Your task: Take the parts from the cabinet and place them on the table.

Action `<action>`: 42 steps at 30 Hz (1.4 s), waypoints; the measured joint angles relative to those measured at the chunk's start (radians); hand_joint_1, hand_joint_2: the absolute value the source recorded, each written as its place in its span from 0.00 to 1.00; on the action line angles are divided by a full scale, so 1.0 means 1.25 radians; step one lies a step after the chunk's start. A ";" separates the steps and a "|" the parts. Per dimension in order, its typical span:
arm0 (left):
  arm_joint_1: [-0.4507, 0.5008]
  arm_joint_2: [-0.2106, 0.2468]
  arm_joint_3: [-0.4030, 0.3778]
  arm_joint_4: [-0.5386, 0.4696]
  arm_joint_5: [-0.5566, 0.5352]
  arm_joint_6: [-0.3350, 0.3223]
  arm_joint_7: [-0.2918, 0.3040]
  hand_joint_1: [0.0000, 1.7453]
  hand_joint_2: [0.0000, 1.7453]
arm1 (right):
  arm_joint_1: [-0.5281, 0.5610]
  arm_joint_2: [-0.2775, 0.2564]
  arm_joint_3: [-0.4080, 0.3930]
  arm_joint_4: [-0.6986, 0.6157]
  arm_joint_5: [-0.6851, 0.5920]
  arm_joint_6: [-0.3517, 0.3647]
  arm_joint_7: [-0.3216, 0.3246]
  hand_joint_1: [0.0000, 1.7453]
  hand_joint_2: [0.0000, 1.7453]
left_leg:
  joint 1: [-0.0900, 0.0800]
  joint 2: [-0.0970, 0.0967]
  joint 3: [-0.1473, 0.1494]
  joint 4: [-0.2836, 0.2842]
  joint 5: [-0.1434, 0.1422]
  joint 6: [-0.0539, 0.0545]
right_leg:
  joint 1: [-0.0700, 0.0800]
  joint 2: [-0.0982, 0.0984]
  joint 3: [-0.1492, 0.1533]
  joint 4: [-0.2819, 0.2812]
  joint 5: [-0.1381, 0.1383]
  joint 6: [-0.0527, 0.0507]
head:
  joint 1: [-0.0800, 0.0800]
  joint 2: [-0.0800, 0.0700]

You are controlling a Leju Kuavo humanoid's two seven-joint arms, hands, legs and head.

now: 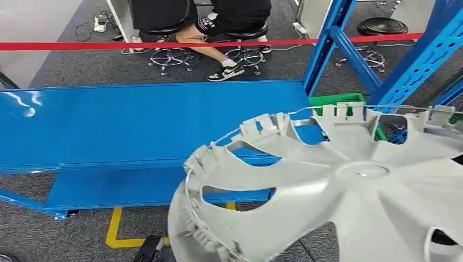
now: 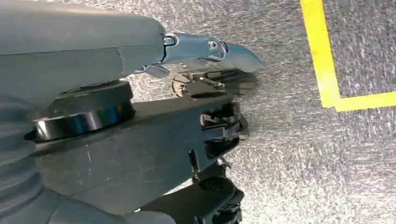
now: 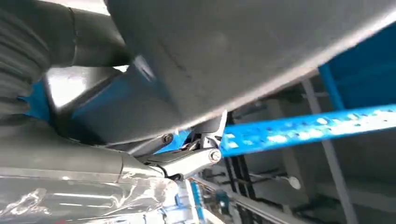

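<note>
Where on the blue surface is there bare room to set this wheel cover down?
The blue metal table top is bare from its left end to the blue perforated upright. The grey plastic wheel cover overlaps its right front corner. Crowded beyond: green crate and rack posts.

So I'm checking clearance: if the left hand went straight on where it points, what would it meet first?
Likely nothing but the grey carpet: the left hand hangs over the floor, holding nothing. Depth is unclear.

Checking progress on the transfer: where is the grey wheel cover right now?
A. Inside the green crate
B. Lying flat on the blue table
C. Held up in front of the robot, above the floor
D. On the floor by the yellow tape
C: the wheel cover hangs tilted in front of the blue table, and the right wrist view shows the right robot hand under it.
</note>
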 joint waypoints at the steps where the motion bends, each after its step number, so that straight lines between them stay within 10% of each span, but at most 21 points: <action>1: 0.000 0.000 0.003 0.000 0.001 0.001 0.000 0.00 1.00 | 0.004 -0.002 -0.008 -0.007 -0.001 0.001 0.000 1.00 1.00 | -0.002 0.000 0.000 0.000 -0.001 0.001 | -0.002 0.000 0.000 0.000 -0.001 0.002 | 0.000 0.000; 7: 0.000 0.000 0.016 0.000 0.006 0.001 0.001 0.00 1.00 | 0.024 -0.013 -0.054 -0.017 -0.025 0.027 -0.005 1.00 1.00 | 0.000 0.003 0.009 -0.016 0.009 0.022 | -0.008 -0.004 -0.006 0.011 -0.016 0.018 | 0.001 0.000; 11: 0.000 0.000 0.018 0.000 0.006 0.001 0.002 0.00 1.00 | 0.037 -0.018 -0.070 -0.018 -0.029 0.039 -0.008 1.00 1.00 | 0.000 0.003 0.009 -0.016 0.008 0.024 | -0.008 -0.004 -0.111 0.237 -0.117 0.026 | 0.004 0.000; 13: 0.000 0.000 0.018 0.000 0.006 0.001 0.003 0.00 1.00 | 0.042 -0.018 -0.076 -0.018 -0.029 0.044 -0.008 1.00 1.00 | 0.002 0.003 0.009 -0.015 0.008 0.022 | -0.011 -0.004 -0.106 0.221 -0.080 0.029 | 0.004 0.000; 16: 0.000 0.000 0.019 0.000 0.007 0.000 0.005 0.00 1.00 | 0.041 -0.018 -0.081 -0.018 -0.028 0.048 -0.006 1.00 1.00 | 0.010 0.001 0.008 -0.004 0.004 0.005 | -0.019 -0.007 -0.008 0.025 -0.002 0.043 | 0.004 0.000; 21: 0.004 0.009 0.020 0.000 0.007 -0.015 0.007 0.00 1.00 | 0.044 -0.018 -0.084 -0.014 -0.026 0.053 -0.004 1.00 1.00 | 0.004 -0.002 -0.002 -0.003 0.020 -0.022 | -0.013 0.005 -0.019 0.032 0.005 0.001 | 0.006 0.000; 25: 0.002 0.009 0.020 0.000 0.007 -0.017 0.007 0.00 1.00 | 0.044 -0.018 -0.086 -0.013 -0.026 0.053 -0.004 1.00 1.00 | 0.005 0.005 -0.065 0.166 -0.115 -0.030 | -0.011 -0.002 -0.044 0.031 0.024 -0.025 | 0.001 0.000; 27: 0.003 0.010 0.020 0.000 0.007 -0.017 0.007 0.00 1.00 | 0.045 -0.018 -0.086 -0.011 -0.023 0.054 -0.004 1.00 1.00 | 0.005 0.005 -0.085 0.248 -0.145 -0.028 | -0.006 -0.003 -0.059 0.031 0.036 -0.027 | 0.001 0.000; 30: 0.001 0.011 0.020 0.000 0.007 -0.016 0.008 0.00 1.00 | 0.047 -0.019 -0.086 -0.009 -0.017 0.057 -0.004 1.00 1.00 | 0.000 0.005 0.002 0.138 -0.075 -0.013 | -0.001 -0.003 -0.080 0.031 0.053 -0.024 | 0.001 0.000; 32: -0.002 0.011 0.020 0.000 0.007 -0.009 0.008 0.00 1.00 | 0.048 -0.023 -0.087 -0.009 -0.014 0.058 -0.004 1.00 1.00 | -0.008 0.005 0.090 0.018 -0.074 0.001 | 0.002 -0.003 -0.086 0.032 0.062 -0.017 | 0.001 0.000; 36: -0.002 0.009 0.020 0.000 0.007 -0.008 0.008 0.00 1.00 | 0.057 -0.036 -0.089 -0.006 -0.014 0.074 -0.006 1.00 1.00 | -0.011 0.004 0.088 -0.011 -0.065 0.009 | 0.000 -0.006 -0.089 0.022 0.089 0.003 | 0.001 0.000; 38: -0.002 0.007 0.020 0.000 0.007 -0.008 0.009 0.00 1.00 | 0.060 -0.041 -0.092 -0.005 -0.014 0.078 -0.008 1.00 1.00 | -0.005 0.009 0.077 -0.017 -0.047 0.020 | -0.001 -0.006 -0.107 0.046 0.047 0.010 | 0.003 0.000; 41: -0.001 0.007 0.020 0.000 0.006 -0.010 0.010 0.00 1.00 | 0.064 -0.044 -0.094 -0.003 -0.014 0.082 -0.009 1.00 1.00 | -0.006 0.010 0.049 -0.016 -0.026 0.024 | -0.001 -0.006 -0.150 0.221 -0.075 0.018 | 0.007 0.000; 42: -0.001 0.007 0.020 0.000 0.005 -0.010 0.010 0.00 1.00 | 0.067 -0.044 -0.094 -0.003 -0.014 0.083 -0.010 1.00 1.00 | -0.006 0.011 0.039 -0.015 -0.018 0.024 | 0.000 -0.006 -0.153 0.258 -0.080 0.019 | 0.009 0.000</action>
